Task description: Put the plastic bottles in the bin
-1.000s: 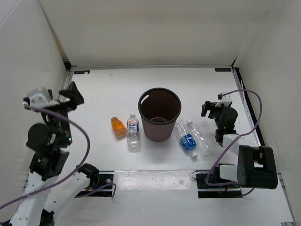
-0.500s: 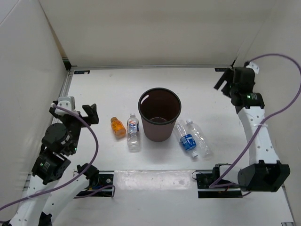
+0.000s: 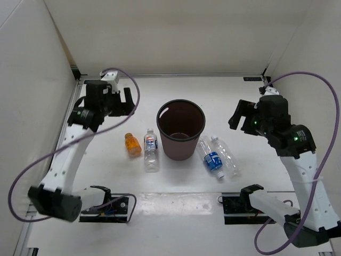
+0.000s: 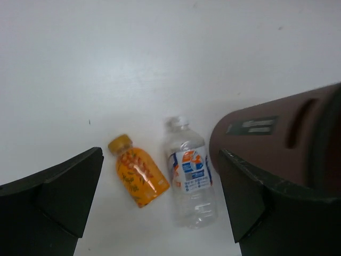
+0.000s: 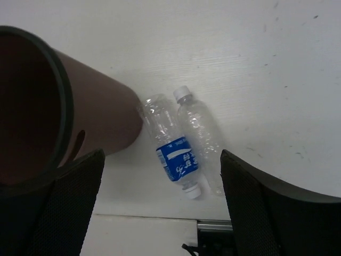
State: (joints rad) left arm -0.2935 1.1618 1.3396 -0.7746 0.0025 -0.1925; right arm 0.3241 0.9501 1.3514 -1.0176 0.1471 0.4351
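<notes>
Bin [image 3: 179, 150] stands upright at centre. Orange bottle [image 3: 133, 144] and labelled clear bottle [image 3: 151, 151] lie just left of it. Blue-labelled bottle [image 3: 211, 157] and unlabelled bottle [image 3: 226, 157] lie right, side by side.

From the left wrist, the bin [image 4: 282, 133] runs off the picture's right edge, and the print on the blue-white labelled bottle [image 4: 189, 173] is too blurred to read. From the right wrist, the bin's rim leaves the left edge. From above, the right arm [image 3: 306, 176] is cut at the right edge.
</notes>
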